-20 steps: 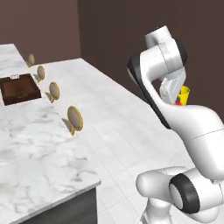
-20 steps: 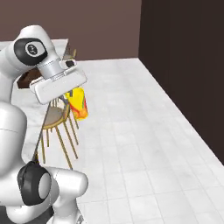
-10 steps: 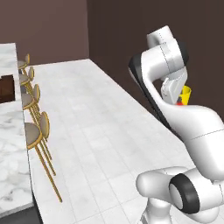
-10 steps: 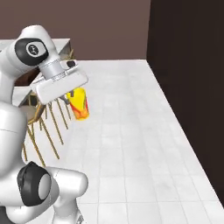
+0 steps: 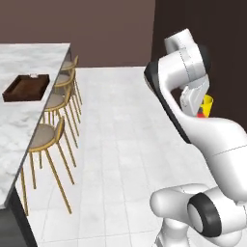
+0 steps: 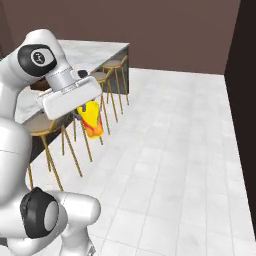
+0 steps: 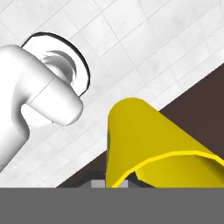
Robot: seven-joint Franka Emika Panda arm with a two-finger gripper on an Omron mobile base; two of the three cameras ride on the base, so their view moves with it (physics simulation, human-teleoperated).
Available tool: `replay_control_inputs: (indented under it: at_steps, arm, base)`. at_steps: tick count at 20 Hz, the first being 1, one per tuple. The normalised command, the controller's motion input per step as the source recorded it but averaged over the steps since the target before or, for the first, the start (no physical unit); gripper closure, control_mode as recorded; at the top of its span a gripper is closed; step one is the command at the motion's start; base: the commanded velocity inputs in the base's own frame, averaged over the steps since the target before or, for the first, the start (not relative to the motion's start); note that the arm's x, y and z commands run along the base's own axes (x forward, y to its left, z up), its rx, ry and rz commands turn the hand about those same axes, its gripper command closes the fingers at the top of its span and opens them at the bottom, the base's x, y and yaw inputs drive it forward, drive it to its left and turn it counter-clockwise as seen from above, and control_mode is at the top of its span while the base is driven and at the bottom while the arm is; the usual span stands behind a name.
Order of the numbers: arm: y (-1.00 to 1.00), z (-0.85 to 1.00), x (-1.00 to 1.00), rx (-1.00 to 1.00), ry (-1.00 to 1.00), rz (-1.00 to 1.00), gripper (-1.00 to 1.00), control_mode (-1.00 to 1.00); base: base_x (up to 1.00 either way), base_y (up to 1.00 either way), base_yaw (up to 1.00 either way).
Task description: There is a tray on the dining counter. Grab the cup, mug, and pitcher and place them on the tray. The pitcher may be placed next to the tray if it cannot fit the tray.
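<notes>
My gripper (image 6: pixel 88 111) is shut on the yellow cup (image 6: pixel 92 121), which hangs high above the floor, tilted, with a red-orange mark low on its side. From the other side, the cup (image 5: pixel 207 103) peeks out behind the hand. Close up in the hand view, the cup (image 7: pixel 144 140) lies along the fingers with its open end toward the camera. The dark brown tray (image 5: pixel 26 87) sits on the white marble dining counter (image 5: pixel 29 58), far to the left of the arm. The mug and the pitcher are out of view.
Several gold-framed bar stools (image 5: pixel 54 120) line the counter's near edge, also seen as stools (image 6: pixel 111 70) behind the cup. White tiled floor (image 5: pixel 111 144) stretches between the counter and the arm. A dark wall (image 5: pixel 193 19) stands to the right.
The whole picture has shifted, so the base has moved: counter, tray and stools now lie nearer the middle of the view. The cup stays held in the shut gripper, and the arm's pose is unchanged.
</notes>
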Motion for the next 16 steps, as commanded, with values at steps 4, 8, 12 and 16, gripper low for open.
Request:
replay_control_inputs:
  at_steps: [4, 8, 12, 16]
  arm:
    - [0.0, 0.0, 0.0, 0.0, 0.0, 0.0, 1.0, 1.0]
    - [0.0, 0.0, 0.0, 0.0, 0.0, 0.0, 1.0, 1.0]
    - [0.0, 0.0, 0.0, 0.0, 0.0, 0.0, 1.0, 1.0]
    - [0.0, 0.0, 0.0, 0.0, 0.0, 0.0, 1.0, 1.0]
  base:
    - [0.43, -0.72, 0.53]
    - [0.48, -0.8, 0.5]
    - [0.63, -0.87, 0.44]
    - [0.83, -0.93, 0.37]
